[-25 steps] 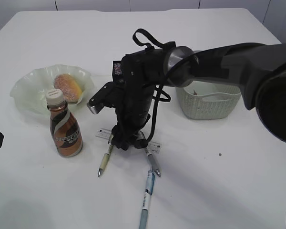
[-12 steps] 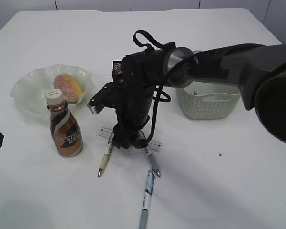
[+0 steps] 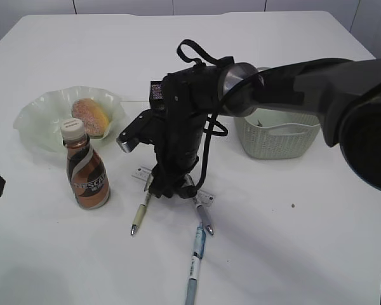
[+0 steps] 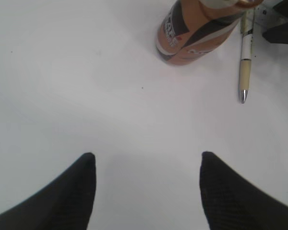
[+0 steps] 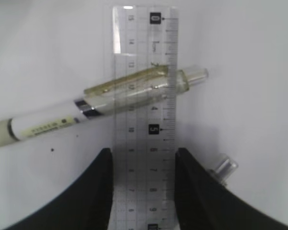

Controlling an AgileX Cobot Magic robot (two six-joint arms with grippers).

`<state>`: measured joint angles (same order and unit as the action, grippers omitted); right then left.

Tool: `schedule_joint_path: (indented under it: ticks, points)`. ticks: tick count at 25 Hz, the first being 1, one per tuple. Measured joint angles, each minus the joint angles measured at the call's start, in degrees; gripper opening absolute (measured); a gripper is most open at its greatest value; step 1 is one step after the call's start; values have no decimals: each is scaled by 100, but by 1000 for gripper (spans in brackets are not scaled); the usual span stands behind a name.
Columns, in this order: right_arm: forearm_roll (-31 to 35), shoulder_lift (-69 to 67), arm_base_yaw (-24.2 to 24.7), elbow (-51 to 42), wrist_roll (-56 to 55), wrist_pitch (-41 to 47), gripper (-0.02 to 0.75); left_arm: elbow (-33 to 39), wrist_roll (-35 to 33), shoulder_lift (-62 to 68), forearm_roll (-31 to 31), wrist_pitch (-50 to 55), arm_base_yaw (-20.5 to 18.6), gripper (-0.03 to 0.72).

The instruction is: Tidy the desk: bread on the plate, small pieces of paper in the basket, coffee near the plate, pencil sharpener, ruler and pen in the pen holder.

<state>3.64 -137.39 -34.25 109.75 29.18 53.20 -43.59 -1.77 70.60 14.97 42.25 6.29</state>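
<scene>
My right gripper is low over the desk, shut on the clear ruler, whose ends stick out on both sides. In the right wrist view the ruler sits between the fingers of my right gripper, over a white pen. The bread lies on the green plate. The coffee stands in front of the plate. My left gripper is open over bare desk, below the coffee. The pen holder is partly in view behind my right gripper; the sharpener is out of view.
The basket stands to the right behind the arm, with a small brown scrap inside. Three pens lie near the ruler: a cream one, a silver-tipped one and a blue one.
The right gripper has closed on the ruler. The pens, the coffee and the bread have not moved.
</scene>
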Motion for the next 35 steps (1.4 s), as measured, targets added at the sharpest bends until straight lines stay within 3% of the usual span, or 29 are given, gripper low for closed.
schedule_joint_path:
  ticks: [13,22,26,35]
  points:
    - [237,568,22,58,-268,737,281,0,0,0,0,0,0,496]
    - [299,1225,482,-421,-745,1178,281,0,0,0,24,217,0,496]
    - [348,1916,729,-1238,-811,852,281,0,0,0,107,238,0,496]
    - [697,3364,1211,-3063,-762,-875,281,0,0,0,264,256,0,496]
